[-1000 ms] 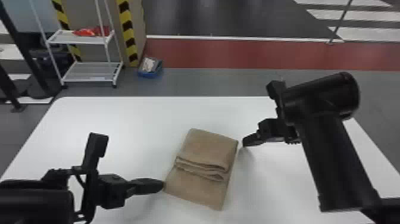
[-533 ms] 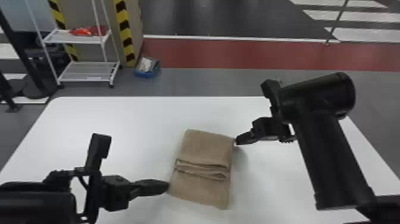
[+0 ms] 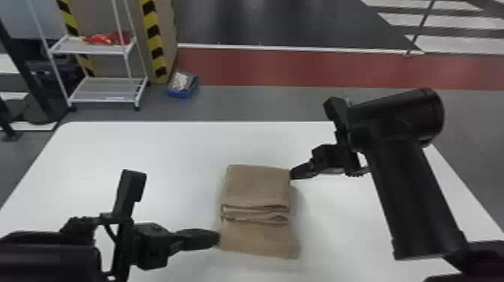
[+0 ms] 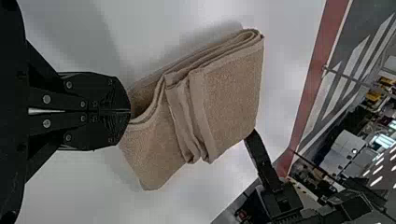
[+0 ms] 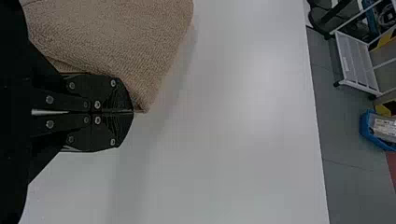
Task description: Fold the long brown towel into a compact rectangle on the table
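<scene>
Towel on table, long axis near-to-far — left gripper at its near left edge, right gripper at its far right corner. Both closed, can't tell if pinching cloth — next probably squaring.

Surface: has room beyond the towel
Left side: left end effector blocks
Right side: right end effector blocks
</scene>
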Tool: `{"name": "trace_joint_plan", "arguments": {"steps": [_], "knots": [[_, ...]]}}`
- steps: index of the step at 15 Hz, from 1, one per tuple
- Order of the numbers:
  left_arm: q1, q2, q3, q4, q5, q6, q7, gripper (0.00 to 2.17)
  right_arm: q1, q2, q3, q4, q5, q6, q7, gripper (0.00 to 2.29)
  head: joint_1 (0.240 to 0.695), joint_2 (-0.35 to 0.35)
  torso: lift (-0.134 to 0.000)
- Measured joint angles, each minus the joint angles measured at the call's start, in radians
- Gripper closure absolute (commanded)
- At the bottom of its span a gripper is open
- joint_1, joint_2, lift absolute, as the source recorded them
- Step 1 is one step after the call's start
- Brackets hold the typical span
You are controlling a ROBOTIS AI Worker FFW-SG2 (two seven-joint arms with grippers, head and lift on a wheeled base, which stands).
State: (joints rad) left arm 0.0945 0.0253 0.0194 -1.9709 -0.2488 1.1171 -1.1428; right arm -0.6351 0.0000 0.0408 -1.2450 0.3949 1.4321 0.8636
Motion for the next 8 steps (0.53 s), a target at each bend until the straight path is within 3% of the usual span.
{"name": "trace_joint_plan", "arguments": {"steps": [6, 7, 8], "knots": [[0.032, -0.012, -0.026, -0.042, -0.004, 0.023, 0.000, 2.14, 0.000, 0.000, 0.008, 0.010, -0.001, -0.008, -0.001, 2.17, 0.695, -0.082, -0.125], [0.034, -0.013, -0.027, -0.044, -0.006, 0.023, 0.004, 2.14, 0.000, 0.000, 0.008, 0.011, -0.001, -0.009, -0.001, 1.98, 0.695, -0.084, -0.125], [0.033, -0.013, -0.027, -0.043, -0.006, 0.022, 0.010, 2.13, 0.000, 0.000, 0.010, 0.007, 0.004, -0.009, 0.000, 1.53, 0.695, -0.084, -0.125]]}}
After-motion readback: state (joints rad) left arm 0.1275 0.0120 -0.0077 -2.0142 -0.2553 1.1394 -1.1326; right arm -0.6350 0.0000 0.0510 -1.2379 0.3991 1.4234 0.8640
